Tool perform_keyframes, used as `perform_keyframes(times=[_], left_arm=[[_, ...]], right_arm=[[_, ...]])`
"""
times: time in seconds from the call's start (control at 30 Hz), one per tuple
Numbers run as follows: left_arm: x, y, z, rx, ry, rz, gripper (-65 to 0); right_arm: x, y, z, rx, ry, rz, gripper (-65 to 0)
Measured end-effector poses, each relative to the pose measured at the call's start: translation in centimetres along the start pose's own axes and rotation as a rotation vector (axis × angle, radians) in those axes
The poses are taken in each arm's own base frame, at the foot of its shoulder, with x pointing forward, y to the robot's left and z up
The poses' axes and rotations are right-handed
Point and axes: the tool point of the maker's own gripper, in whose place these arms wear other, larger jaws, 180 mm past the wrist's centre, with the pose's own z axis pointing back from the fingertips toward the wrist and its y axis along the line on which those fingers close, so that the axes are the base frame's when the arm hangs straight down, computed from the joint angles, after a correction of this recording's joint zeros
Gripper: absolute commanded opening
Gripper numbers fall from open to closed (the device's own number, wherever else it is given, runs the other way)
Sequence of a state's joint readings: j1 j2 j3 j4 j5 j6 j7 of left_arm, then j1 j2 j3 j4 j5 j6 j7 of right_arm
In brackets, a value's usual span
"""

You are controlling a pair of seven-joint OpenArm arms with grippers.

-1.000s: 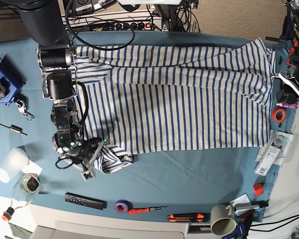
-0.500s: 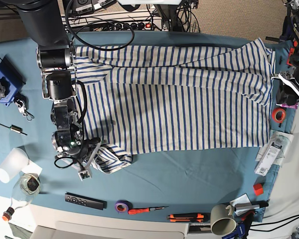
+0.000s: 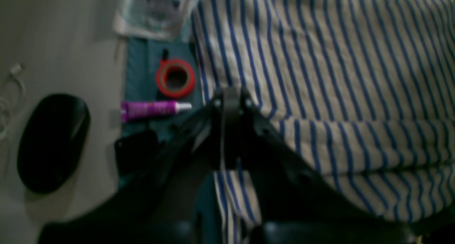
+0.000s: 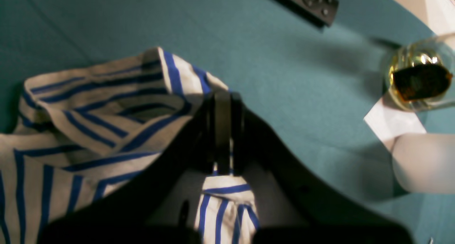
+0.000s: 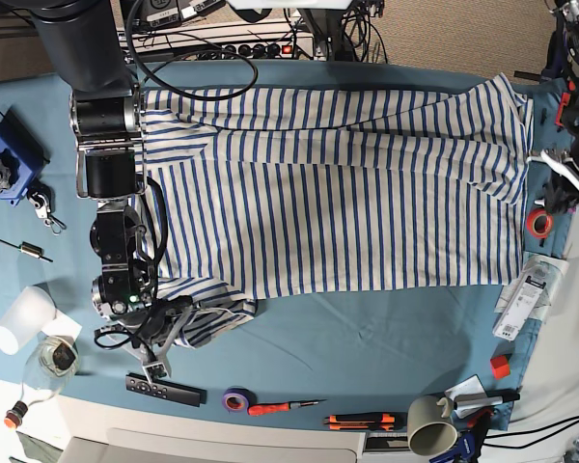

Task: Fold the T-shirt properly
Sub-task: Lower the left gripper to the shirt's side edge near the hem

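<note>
The white T-shirt point(image 5: 347, 203) with thin blue stripes lies spread wide over the teal cloth. Its front-left corner point(image 4: 89, 105) is bunched into folds. My right gripper point(image 5: 164, 338) sits at that bunch, and in the right wrist view its jaws point(image 4: 223, 101) are shut with striped cloth pinched between them. At the table's right side my left gripper point(image 5: 552, 183) is high above the shirt's right edge. In the left wrist view its jaws point(image 3: 229, 98) are shut above the edge of the T-shirt point(image 3: 337, 77), with striped cloth showing between the fingers lower down.
A red tape roll point(image 5: 538, 223) and a purple tube point(image 3: 153, 108) lie below the left gripper. A remote point(image 5: 164, 389), glass jar point(image 5: 53, 359) and white cup point(image 5: 21, 318) sit near the right gripper. A mug point(image 5: 429, 424) and tools line the front edge.
The right gripper has shut on the bunched corner. The left gripper has shut high above the shirt's right edge.
</note>
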State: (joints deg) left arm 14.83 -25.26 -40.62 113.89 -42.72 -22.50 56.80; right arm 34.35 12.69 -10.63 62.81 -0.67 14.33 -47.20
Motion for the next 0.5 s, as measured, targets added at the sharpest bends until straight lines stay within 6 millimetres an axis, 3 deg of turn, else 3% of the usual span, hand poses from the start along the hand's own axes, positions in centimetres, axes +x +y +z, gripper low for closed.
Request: perform_keyframes(times=[0.17, 0.37, 0.5], left_arm=[[2.9, 0.0, -0.7, -0.005, -0.078, -0.007, -65.0], [3.5, -1.9, -4.0, -0.022, -0.052, -0.141, -40.7], [3.5, -2.4, -6.9, 0.029, -0.009, -0.221, -38.7]], right_arm=[[-1.3, 0.0, 0.0, -0.001, 0.062, 0.002, -65.0], [-3.4, 0.7, -0.1, 0.008, 0.121, 0.003, -65.0], [-3.3, 0.6, -0.1, 0.007, 0.121, 0.002, -65.0]])
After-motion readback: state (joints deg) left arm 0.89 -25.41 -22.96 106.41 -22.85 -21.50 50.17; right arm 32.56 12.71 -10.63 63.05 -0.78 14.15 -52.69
